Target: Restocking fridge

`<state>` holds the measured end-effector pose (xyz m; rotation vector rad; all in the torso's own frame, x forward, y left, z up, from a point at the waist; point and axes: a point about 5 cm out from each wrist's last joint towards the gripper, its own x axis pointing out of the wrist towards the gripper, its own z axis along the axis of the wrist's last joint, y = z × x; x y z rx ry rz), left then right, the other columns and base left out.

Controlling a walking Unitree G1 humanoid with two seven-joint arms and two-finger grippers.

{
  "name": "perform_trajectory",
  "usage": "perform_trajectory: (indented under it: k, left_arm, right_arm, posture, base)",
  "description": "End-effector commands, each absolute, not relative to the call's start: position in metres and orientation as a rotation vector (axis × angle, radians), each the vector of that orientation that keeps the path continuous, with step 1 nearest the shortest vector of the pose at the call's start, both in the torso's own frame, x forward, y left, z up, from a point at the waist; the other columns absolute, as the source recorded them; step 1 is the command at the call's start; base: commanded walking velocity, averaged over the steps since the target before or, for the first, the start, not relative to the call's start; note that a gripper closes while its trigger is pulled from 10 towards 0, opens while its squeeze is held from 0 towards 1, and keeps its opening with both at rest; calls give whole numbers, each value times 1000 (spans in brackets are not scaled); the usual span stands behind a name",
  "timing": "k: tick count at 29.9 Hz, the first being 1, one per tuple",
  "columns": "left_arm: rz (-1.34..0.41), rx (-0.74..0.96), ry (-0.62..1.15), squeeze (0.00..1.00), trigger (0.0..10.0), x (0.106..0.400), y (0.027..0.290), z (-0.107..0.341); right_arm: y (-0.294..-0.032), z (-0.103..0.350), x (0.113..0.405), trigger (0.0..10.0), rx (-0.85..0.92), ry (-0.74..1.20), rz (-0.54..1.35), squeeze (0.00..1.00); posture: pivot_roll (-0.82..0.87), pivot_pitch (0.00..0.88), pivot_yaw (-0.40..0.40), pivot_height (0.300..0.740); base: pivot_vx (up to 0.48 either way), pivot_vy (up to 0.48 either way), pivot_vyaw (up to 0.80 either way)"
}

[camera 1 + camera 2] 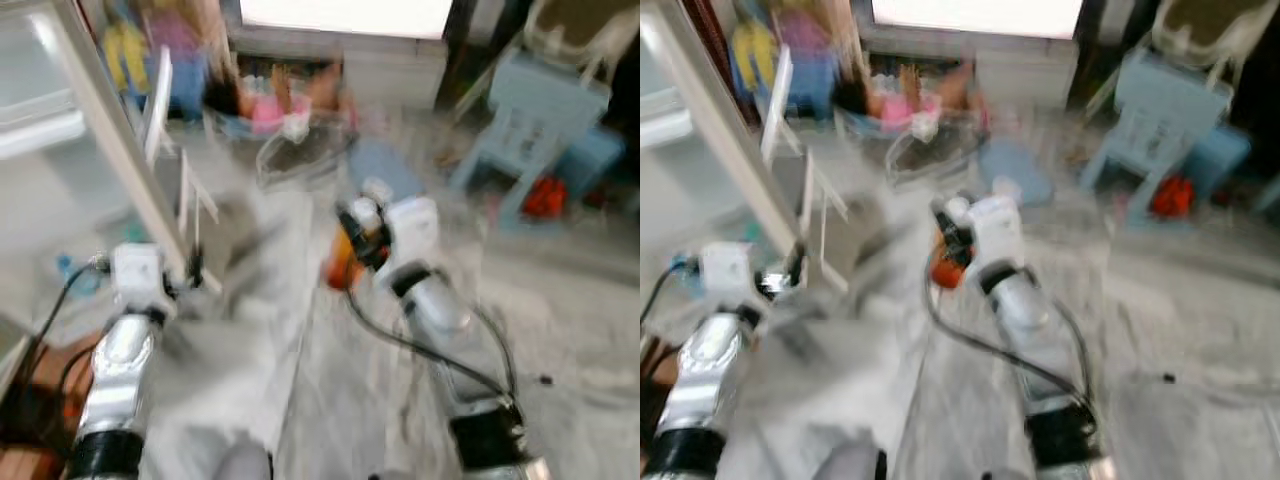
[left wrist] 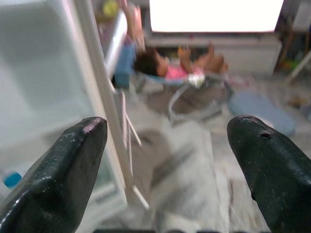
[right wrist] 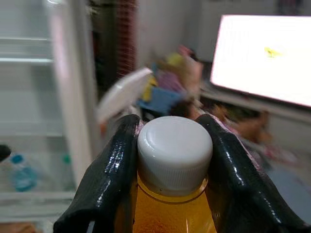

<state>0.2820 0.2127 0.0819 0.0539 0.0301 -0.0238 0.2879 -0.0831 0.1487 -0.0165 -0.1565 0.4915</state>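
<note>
My right gripper [image 3: 175,162] is shut on a bottle of orange drink [image 3: 170,208], its two black fingers [image 3: 119,165] clamped just below the white cap [image 3: 175,151]. In the blurred eye views that bottle [image 1: 343,268] hangs in front of my chest, over the pale floor. The open fridge [image 1: 40,130] stands at my left with white shelves and a pale door edge [image 1: 115,150]. Close to that edge, at waist height, my left gripper [image 2: 167,160] is open with nothing between its fingers. A small blue-capped water bottle [image 3: 22,172] sits low inside the fridge.
A small person lies in a bouncer seat [image 1: 270,105] on the floor ahead, below a bright TV screen [image 1: 345,15]. A light blue plastic chair [image 1: 540,120] stands at the right with a red object [image 1: 545,195] under it. A blue mat [image 1: 385,165] lies mid-floor.
</note>
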Motion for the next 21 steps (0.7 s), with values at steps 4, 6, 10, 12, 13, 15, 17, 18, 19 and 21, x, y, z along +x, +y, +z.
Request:
perform_trajectory:
  k: [4, 6, 10, 12, 13, 15, 17, 18, 19, 21]
  left_arm:
    - [-64, 27, 39, 0, 10000, 280, 211, 79]
    - [-67, 27, 40, 0, 10000, 280, 211, 80]
    - [-72, 17, 46, 0, 10000, 281, 210, 81]
    - [-71, 17, 50, 0, 10000, 281, 209, 81]
    - [-68, 19, 52, 0, 10000, 282, 209, 81]
    - [-75, 18, 54, 0, 10000, 282, 209, 81]
    - [-88, 14, 54, 0, 10000, 282, 209, 81]
    - [-100, 10, 53, 0, 10000, 281, 208, 81]
    - [-106, 7, 55, 0, 10000, 281, 208, 81]
    - [-108, 6, 58, 0, 10000, 281, 208, 80]
  right_arm:
    - [-91, 152, 290, 10000, -27, -184, 464, 0]
    - [-91, 152, 290, 10000, -27, -184, 464, 0]
    - [-91, 153, 291, 10000, -26, -186, 462, 0]
    - [-91, 153, 291, 10000, -27, -188, 461, 0]
    - [-91, 153, 292, 10000, -27, -189, 460, 0]
    - [-92, 153, 292, 10000, -28, -190, 456, 0]
    - [-93, 153, 293, 10000, -34, -195, 442, 0]
    - [-93, 154, 294, 10000, -36, -199, 437, 0]
    - [-93, 154, 294, 10000, -36, -201, 436, 0]
    - [-93, 154, 295, 10000, -38, -201, 434, 0]
  posture:
    - [94, 6, -28, 740]
    - [94, 7, -26, 740]
    - [93, 6, -22, 740]
    - [93, 6, -22, 740]
    - [93, 6, -22, 740]
    - [92, 6, -21, 740]
    - [93, 6, -21, 740]
    - [93, 6, -21, 740]
    - [93, 6, -20, 740]
    - [93, 6, -19, 740]
  base:
    - [0, 476, 716]
    - [0, 476, 712]
    - [0, 476, 650]
    - [0, 476, 484]
    - [0, 476, 475]
    - [0, 476, 469]
    - [0, 476, 0]
    - [0, 476, 0]
    - [0, 476, 0]
    - [0, 476, 0]
